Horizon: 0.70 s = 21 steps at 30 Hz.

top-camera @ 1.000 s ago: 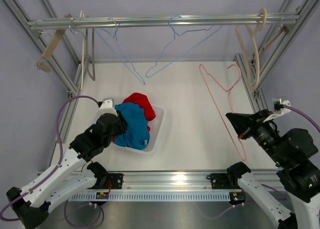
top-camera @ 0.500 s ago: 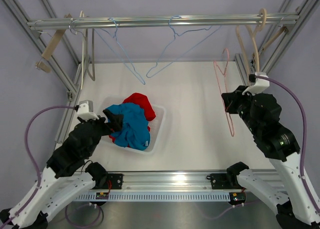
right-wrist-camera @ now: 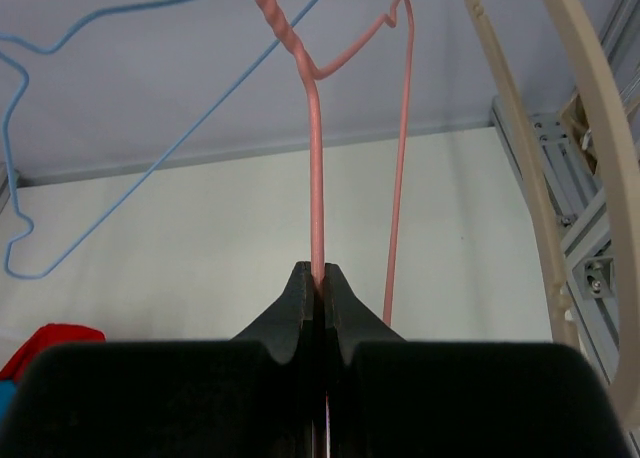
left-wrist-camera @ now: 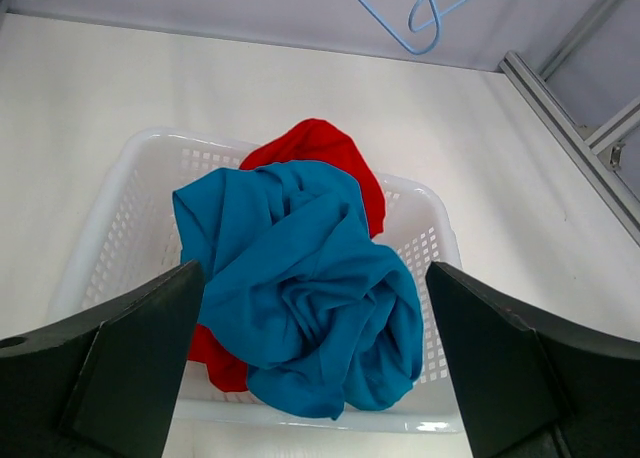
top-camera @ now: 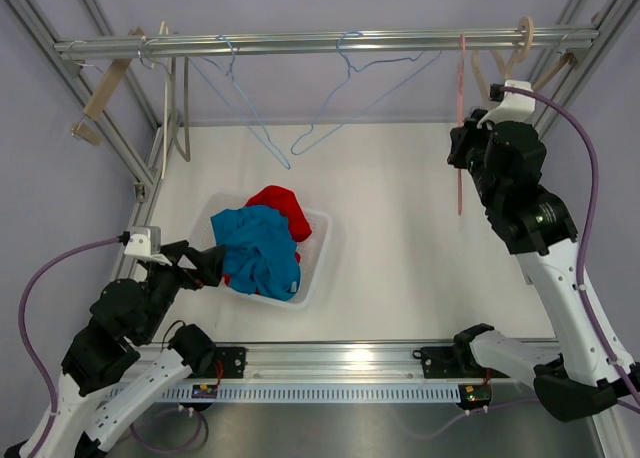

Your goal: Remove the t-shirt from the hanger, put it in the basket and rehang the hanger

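A crumpled blue cotton t-shirt (top-camera: 258, 250) lies bunched inside a white perforated plastic basket (top-camera: 316, 253), which sits on the white table (top-camera: 390, 238) at about 8 o'clock from the table's middle. A rumpled red garment (top-camera: 284, 205) lies partly under the t-shirt and shows at its 1 o'clock side. In the left wrist view the blue cloth (left-wrist-camera: 300, 298) fills most of the basket and stays within its near rim, while the red cloth (left-wrist-camera: 325, 153) peeks out at 12 o'clock and again at 7 o'clock. The left jaws are spread wide and hold nothing. Their two dark fingers (left-wrist-camera: 120, 368) frame the basket (left-wrist-camera: 130, 153) from its 8 o'clock side without touching it or the cloth. The right jaws are raised at about 2 o'clock over the table and pressed together on a thin pink wire hanger (top-camera: 460, 168), pinching one straight run of the wire. The hanger is bare, well apart from the t-shirt, and seen edge-on from above as a near-vertical line. In the right wrist view its twisted neck (right-wrist-camera: 315, 178) rises towards 12 o'clock above the pinch. The hanger's top reaches the silver aluminium rail (top-camera: 300, 44) at the far side, though whether the hook rests on it cannot be told. Two pale-blue wire hangers (top-camera: 345, 88) hang from that rail at 12 o'clock, and beige plastic hangers (top-camera: 505, 98) hang just beside the right jaws at 1 o'clock.
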Each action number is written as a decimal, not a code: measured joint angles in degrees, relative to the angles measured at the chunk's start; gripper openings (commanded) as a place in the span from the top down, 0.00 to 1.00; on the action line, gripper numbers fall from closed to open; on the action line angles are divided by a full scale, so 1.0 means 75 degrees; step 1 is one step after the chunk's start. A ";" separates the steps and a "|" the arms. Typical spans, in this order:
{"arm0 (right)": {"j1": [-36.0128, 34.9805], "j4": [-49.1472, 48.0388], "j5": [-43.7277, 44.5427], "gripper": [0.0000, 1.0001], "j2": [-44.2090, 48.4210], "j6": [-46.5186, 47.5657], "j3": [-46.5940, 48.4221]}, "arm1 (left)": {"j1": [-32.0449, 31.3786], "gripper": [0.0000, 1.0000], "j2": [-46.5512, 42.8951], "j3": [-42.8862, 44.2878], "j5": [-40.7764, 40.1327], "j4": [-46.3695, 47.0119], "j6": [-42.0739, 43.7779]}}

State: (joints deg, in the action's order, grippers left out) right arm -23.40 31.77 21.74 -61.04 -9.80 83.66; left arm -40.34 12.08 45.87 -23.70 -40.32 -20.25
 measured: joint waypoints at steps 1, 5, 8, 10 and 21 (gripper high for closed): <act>0.0125 -0.0070 -0.0035 1.00 -0.0143 0.0023 0.0140 | 0.0000 0.01 -0.0166 -0.0082 0.0044 -0.0044 0.0082; 0.0580 -0.0198 -0.0236 1.00 -0.0635 0.0038 0.0589 | 0.0003 0.01 -0.0662 -0.0245 0.0189 -0.0003 0.0306; 0.0924 -0.0332 -0.0469 1.00 -0.0938 0.0012 0.0761 | 0.0012 0.01 -0.0799 -0.0289 0.0297 0.0055 0.0367; 0.1093 -0.0388 -0.0603 1.00 -0.1139 -0.0026 0.0851 | 0.0012 0.01 -0.0787 -0.0306 0.0356 0.0093 0.0408; 0.1207 -0.1157 -0.1186 1.00 -0.1282 -0.0344 0.0210 | 0.0353 0.01 -0.0396 -0.0321 0.0801 0.0140 0.0562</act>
State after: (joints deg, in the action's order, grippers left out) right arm -14.35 23.09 12.84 -70.65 -12.38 85.23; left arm -37.69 9.10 43.46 -17.69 -39.27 -16.03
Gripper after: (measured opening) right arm 0.047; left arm 0.988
